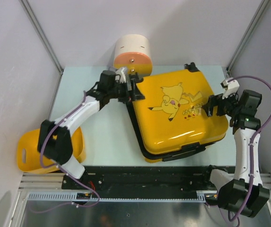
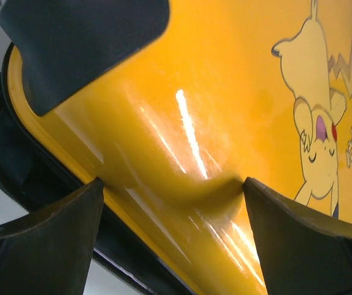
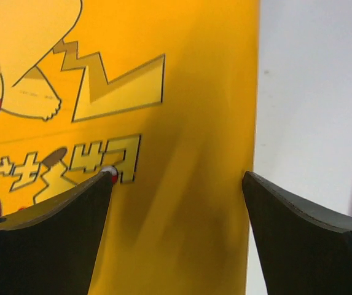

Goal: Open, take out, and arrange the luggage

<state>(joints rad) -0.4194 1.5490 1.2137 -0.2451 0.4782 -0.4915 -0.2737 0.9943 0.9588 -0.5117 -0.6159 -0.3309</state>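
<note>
A: So, where does the luggage (image 1: 178, 113) sit?

B: Flat on the right half of the bench (image 1: 107, 137), print side up, lid down, turned a little askew. It is glossy yellow with a black zipper (image 2: 16, 160) band round its edge. The black handle (image 1: 188, 151) is on the near side and the wheels (image 1: 191, 67) are at the far corner.

A: What else is on there?

B: A plain yellow tub (image 1: 26, 151) at the near left corner, partly hidden behind the left arm and well apart from the luggage. At the far edge lies a cream-and-orange cylinder (image 1: 134, 54), just behind the luggage's far left corner.

A: And the left gripper (image 2: 172, 184)?

B: It is at that far left corner, spread wide. Its wrist view shows one finger over the zipper band and the other over the yellow shell, with the rounded edge between them. I cannot tell whether the pads touch it.

A: The right gripper (image 3: 176, 175)?

B: Spread wide too, at the luggage's right edge. One finger is over the shell, the other beyond the edge, over the bench. Nothing is pinched.

A: Anything smaller?

B: The cartoon print (image 1: 173, 99) is in the middle of the lid, with outlined lettering (image 3: 71, 163) beside the lightning-shaped tail.
</note>
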